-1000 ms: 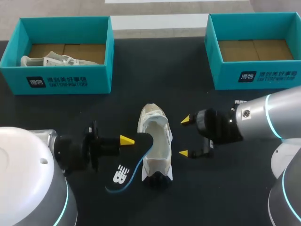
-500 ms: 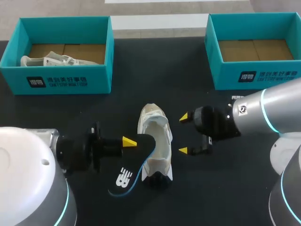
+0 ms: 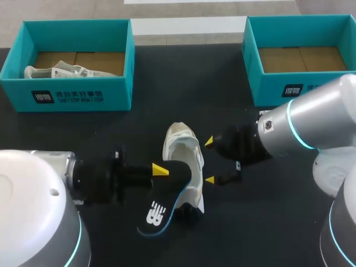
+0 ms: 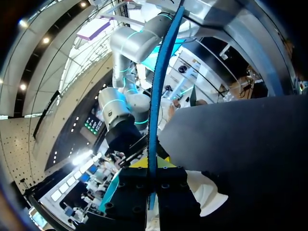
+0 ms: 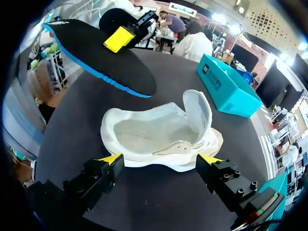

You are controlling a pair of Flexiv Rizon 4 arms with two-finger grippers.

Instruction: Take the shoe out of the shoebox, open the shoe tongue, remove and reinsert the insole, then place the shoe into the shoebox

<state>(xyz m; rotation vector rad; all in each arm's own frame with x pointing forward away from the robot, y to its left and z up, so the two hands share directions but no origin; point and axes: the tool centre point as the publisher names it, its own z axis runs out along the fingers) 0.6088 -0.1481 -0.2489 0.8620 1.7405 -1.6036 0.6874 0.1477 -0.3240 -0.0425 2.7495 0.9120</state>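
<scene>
The insole (image 3: 158, 214), tilted at the left side of the shoe (image 3: 183, 147), is showing a white logo mark on its black top face. Beyond the shoe and to its left, the left shoebox (image 3: 67, 95) is carrying a dark square emblem and two lines of dark characters on its front wall. Beyond the shoe and to its right, the right shoebox (image 3: 278, 89) is wearing the same emblem, its lines partly hiding behind the right arm (image 3: 317, 119). None of it is reading clearly from here.
</scene>
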